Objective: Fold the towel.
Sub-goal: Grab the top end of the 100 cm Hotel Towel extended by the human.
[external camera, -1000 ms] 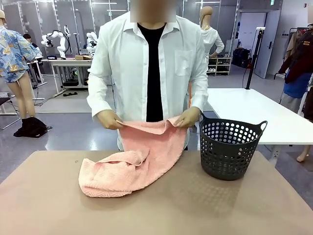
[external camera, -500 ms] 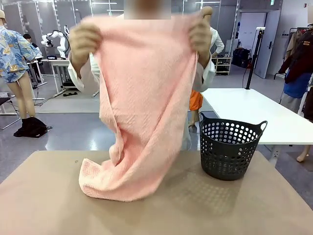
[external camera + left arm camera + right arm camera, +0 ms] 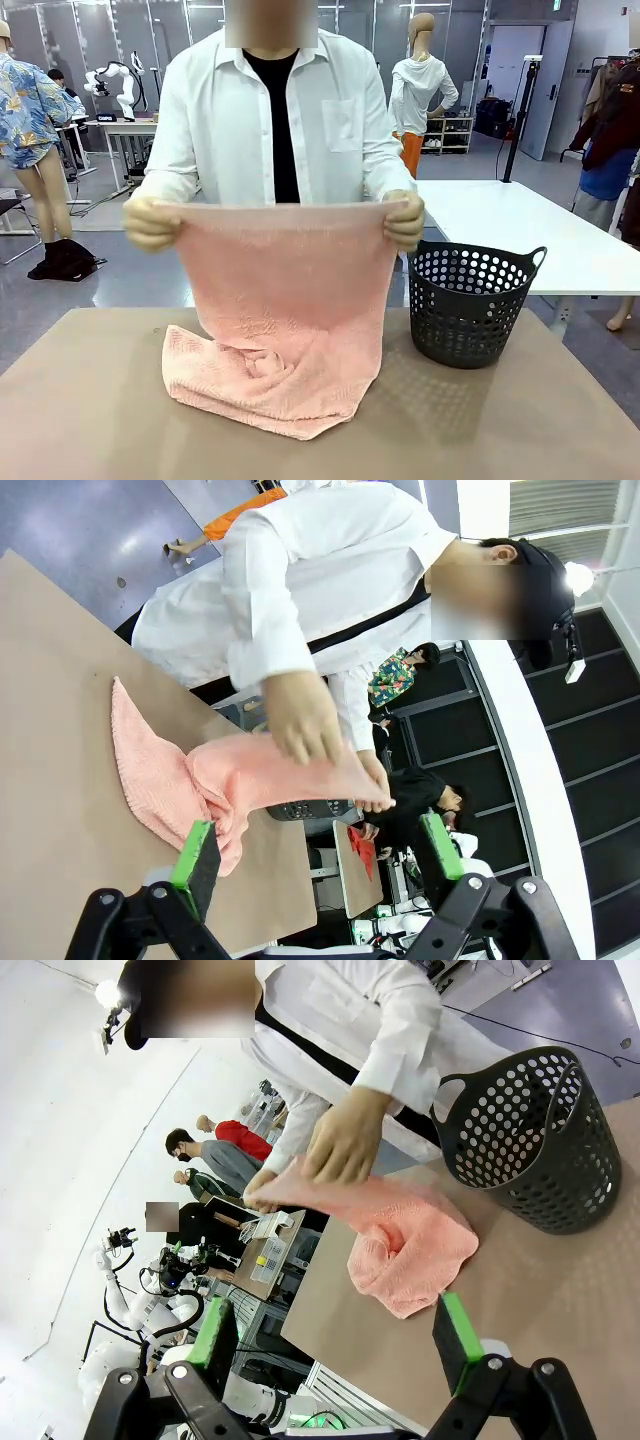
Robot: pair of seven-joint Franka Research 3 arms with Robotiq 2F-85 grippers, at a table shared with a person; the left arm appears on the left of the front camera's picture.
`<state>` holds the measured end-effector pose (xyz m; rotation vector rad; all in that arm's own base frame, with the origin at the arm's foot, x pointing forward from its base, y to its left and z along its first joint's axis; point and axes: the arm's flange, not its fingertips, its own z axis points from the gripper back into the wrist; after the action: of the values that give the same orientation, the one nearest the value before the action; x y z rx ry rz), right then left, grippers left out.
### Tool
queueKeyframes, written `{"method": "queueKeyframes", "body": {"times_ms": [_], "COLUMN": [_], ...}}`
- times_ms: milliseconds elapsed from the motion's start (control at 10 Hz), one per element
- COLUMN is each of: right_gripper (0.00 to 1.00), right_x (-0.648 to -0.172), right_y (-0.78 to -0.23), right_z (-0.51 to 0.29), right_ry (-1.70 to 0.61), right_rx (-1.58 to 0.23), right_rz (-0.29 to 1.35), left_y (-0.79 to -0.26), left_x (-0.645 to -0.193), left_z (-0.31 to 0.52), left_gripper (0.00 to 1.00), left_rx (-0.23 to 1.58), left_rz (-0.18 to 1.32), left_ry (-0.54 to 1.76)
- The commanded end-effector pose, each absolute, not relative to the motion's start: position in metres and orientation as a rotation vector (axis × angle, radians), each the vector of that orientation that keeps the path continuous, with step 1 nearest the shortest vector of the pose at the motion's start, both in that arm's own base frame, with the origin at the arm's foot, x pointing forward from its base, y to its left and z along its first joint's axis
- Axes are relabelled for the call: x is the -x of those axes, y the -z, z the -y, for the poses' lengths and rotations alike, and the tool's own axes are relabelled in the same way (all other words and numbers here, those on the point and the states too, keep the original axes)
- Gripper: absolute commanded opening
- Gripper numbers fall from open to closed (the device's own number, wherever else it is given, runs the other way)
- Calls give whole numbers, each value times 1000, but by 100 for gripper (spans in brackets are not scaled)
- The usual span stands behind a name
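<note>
A person stands at the far side of the surface (image 3: 90, 400) and holds the towel (image 3: 285, 290) up by its top edge. One hand (image 3: 150, 224) pinches one upper corner and the other hand (image 3: 405, 220) pinches the opposite one (that hand is just above the basket's rim). The top edge is stretched roughly level in front of the person's waist, and the upper part of the cloth hangs flat, facing the robot. The lower part lies bunched and creased on the surface near its middle, with one corner pointing toward the robot's side. A dark perforated basket (image 3: 470, 305) with two handles stands upright on the surface, just beside the towel on the robot's right.

The left gripper (image 3: 318, 848) has its jaws spread wide with nothing between the green pads, and it is well apart from the towel. The right gripper (image 3: 335, 1332) is likewise wide open and empty, facing the towel and basket from across the surface.
</note>
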<state>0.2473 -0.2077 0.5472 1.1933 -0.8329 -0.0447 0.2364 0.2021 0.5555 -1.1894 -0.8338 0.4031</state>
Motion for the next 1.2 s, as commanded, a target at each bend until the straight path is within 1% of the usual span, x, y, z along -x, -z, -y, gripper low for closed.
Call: {"method": "queueKeyframes", "body": {"times_ms": [0, 1100], "right_gripper": [100, 100], "right_x": [-248, -247], "right_y": [-549, -547], "right_z": [208, 208], "right_ry": [29, 45], "right_rx": [-1194, -1193], "right_rz": [849, 833], "left_y": [-559, -555], "left_x": [-240, -236], "left_z": [-204, -202], "left_gripper": [100, 100], "left_rx": [1197, 1190], "left_rz": [843, 834], "left_ry": [-389, -403]}}
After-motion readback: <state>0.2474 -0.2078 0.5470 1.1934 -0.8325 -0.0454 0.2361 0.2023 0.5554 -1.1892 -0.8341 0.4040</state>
